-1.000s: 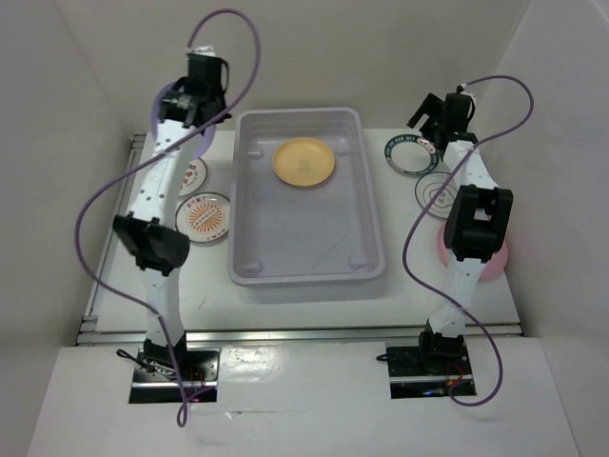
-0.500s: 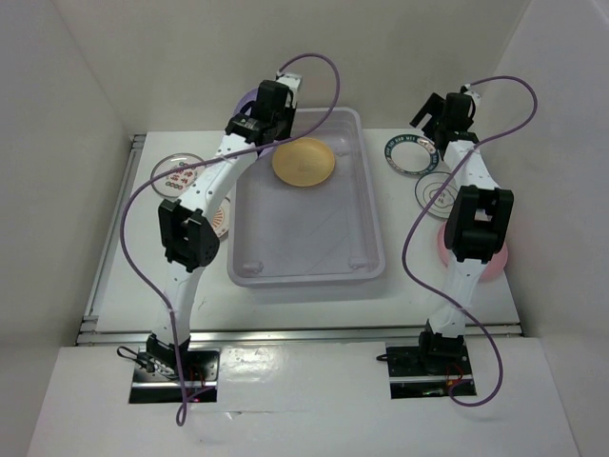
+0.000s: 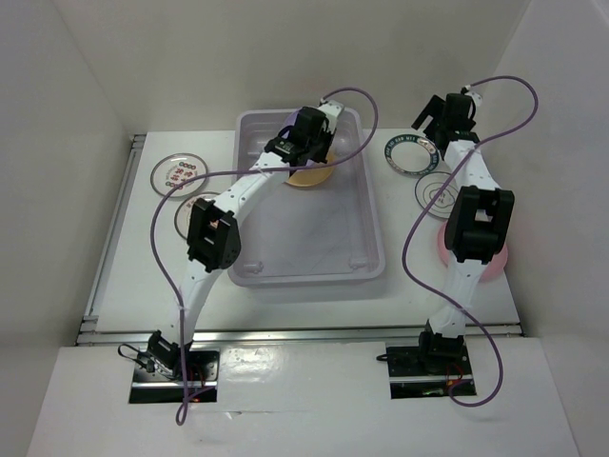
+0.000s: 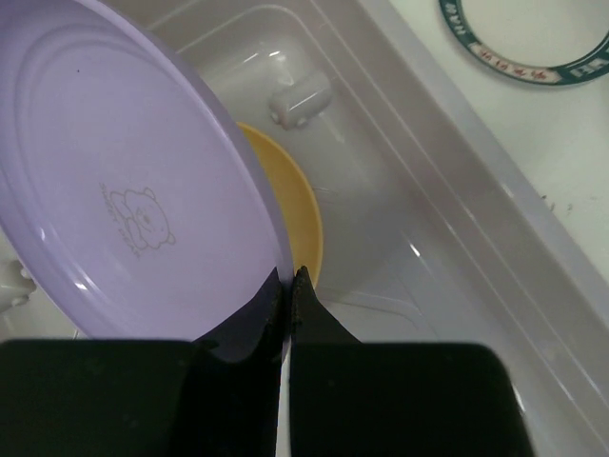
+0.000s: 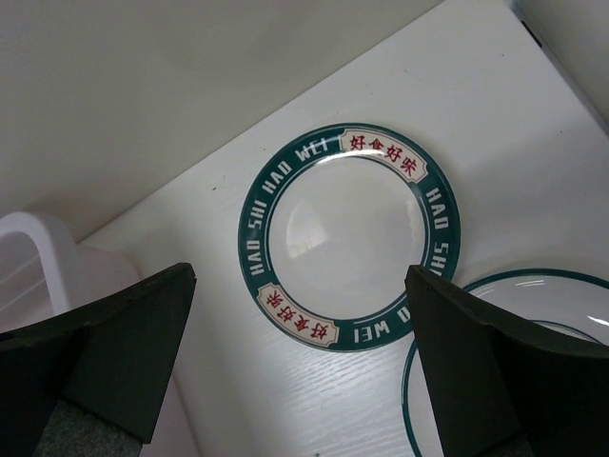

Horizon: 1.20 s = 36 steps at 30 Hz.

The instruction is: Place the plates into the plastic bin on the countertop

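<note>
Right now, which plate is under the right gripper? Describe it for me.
Start at the plastic bin in the middle and look right of its far end. The green-banded plate lies on the countertop there, below the right gripper. Its broad dark-green band carries white letters and red characters; the neighbouring plate nearer the arms has only a thin green ring.

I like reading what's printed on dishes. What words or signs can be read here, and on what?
"HAO SHI HAO WEI": white letters on the green-rimmed plate, both sides of its rim.
"好食好味": red characters on pale panels of that rim.
On the lavender plate, a faint bear stamp; any lettering too small to read.
On the plate with red marks: too small to read.
</note>
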Motion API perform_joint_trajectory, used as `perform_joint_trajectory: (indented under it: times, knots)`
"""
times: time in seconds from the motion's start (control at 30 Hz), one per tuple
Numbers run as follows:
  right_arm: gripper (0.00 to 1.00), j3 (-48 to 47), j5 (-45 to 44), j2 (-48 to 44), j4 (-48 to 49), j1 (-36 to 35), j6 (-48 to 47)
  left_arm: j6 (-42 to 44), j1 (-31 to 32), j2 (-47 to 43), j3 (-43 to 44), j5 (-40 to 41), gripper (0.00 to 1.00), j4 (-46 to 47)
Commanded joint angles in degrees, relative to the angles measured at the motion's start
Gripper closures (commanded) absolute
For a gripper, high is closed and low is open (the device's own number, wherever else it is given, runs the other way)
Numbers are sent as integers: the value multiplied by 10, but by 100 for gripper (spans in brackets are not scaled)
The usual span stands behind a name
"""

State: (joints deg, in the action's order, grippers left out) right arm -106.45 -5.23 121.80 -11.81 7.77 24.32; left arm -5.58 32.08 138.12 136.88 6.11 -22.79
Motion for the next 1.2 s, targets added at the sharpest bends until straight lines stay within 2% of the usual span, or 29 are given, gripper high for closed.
perform_joint_trajectory:
  times: [0.0, 0.47, 0.7, 0.8, 0.83, 0.93, 0.97, 1.0, 1.03, 1.17]
  knots:
    - [0, -8, -14, -45, 6, 3, -15, 23, -9, -3, 2, 15, 100, 59]
    - [0, -8, -14, -45, 6, 3, -25, 7, -9, 20, -28, 2, 100, 78]
    - [0, -8, -14, -50, 0, 3, -37, 12, -9, 20, -50, 7, 85, 78]
    - [0, -13, -8, -61, -5, 3, -49, 17, -9, 14, -50, 7, 72, 71]
    - [0, -13, -8, -61, -5, 3, -49, 17, -9, 8, -50, 7, 57, 71]
    - [0, -8, -14, -73, -5, 3, -54, 17, -9, -4, -43, 7, 31, 46]
    - [0, -8, -21, -79, -5, 3, -54, 17, -9, -4, -36, 1, 14, 36]
    - [0, -3, -32, -79, -5, 3, -54, 17, -9, -21, -22, 1, 6, 28]
    - [0, -2, -37, -84, -13, 3, -54, 17, -9, -29, -14, -4, 1, 8]
    - [0, -17, -70, -77, -59, 3, -54, 29, -28, -74, 30, -4, 1, -42]
